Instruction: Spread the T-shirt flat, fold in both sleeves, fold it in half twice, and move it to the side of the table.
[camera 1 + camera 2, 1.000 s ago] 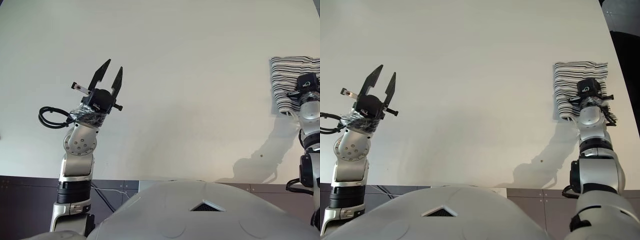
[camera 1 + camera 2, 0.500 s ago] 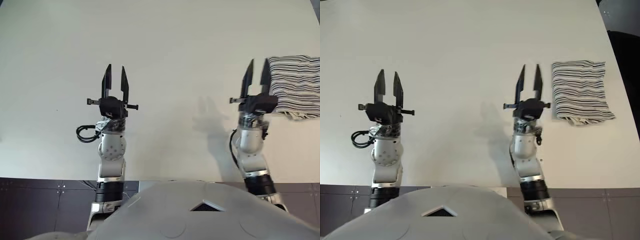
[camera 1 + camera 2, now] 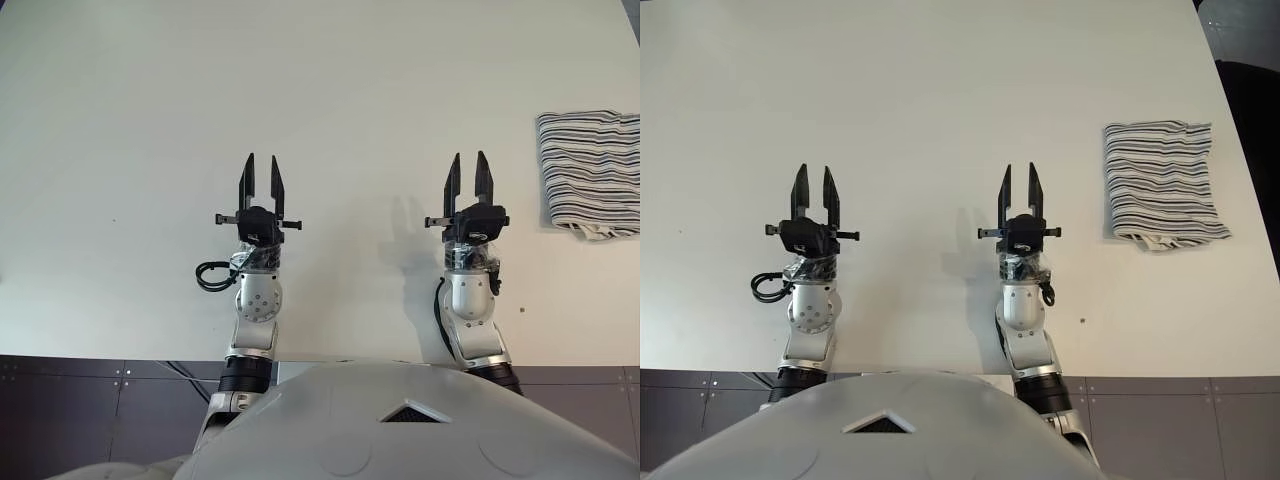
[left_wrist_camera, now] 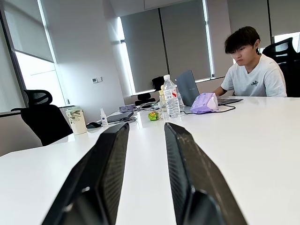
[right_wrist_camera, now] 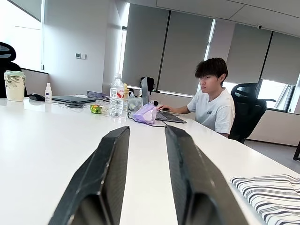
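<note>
The striped T-shirt (image 3: pixel 1160 185) lies folded into a compact rectangle on the white table (image 3: pixel 940 80), close to the table's right edge. Its nearer edge is slightly rumpled. The right pincer (image 3: pixel 1019 168) is well apart from the T-shirt, off its left side and a little nearer the robot. Its fingers point away from the robot along the tabletop, with a narrow gap between them and nothing in it. The left pincer (image 3: pixel 814 170) is farther still from the T-shirt, beyond the right pincer and level with it. Its fingers are likewise narrowly parted and empty. A water bottle (image 5: pixel 116 101), a purple pouch (image 5: pixel 144 114) and a laptop (image 4: pixel 192 88) sit on the table far from the T-shirt.
</note>
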### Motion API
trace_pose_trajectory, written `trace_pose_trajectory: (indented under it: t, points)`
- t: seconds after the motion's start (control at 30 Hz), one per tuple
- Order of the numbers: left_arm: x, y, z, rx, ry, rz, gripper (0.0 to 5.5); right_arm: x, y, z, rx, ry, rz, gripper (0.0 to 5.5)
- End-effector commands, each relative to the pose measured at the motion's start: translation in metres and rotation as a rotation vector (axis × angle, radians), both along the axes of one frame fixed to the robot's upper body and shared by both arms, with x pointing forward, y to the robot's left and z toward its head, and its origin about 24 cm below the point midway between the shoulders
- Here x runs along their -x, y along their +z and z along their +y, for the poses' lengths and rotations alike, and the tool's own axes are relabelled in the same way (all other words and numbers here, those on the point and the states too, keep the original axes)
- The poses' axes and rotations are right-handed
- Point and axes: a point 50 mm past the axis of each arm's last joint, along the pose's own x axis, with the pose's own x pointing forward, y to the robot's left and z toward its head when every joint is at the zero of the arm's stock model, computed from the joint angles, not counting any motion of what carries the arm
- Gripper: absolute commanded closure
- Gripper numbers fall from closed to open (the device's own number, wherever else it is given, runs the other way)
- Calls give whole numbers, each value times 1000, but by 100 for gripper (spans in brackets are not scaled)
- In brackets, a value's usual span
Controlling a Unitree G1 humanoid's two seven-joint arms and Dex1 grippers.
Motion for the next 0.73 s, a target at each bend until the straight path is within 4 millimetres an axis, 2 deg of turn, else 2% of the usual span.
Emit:
trace_pose_trajectory:
  t: [0.03,0.23,0.73]
  points:
    - [-3,1,-3,8,-5,-17,411,-3,1,5,5,17,-6,414]
    - [-5,-1,-5,18,8,-11,411,-9,0,9,6,51,-10,414]
    - [-10,3,4,0,42,-27,411,-18,1,19,15,98,-28,414]
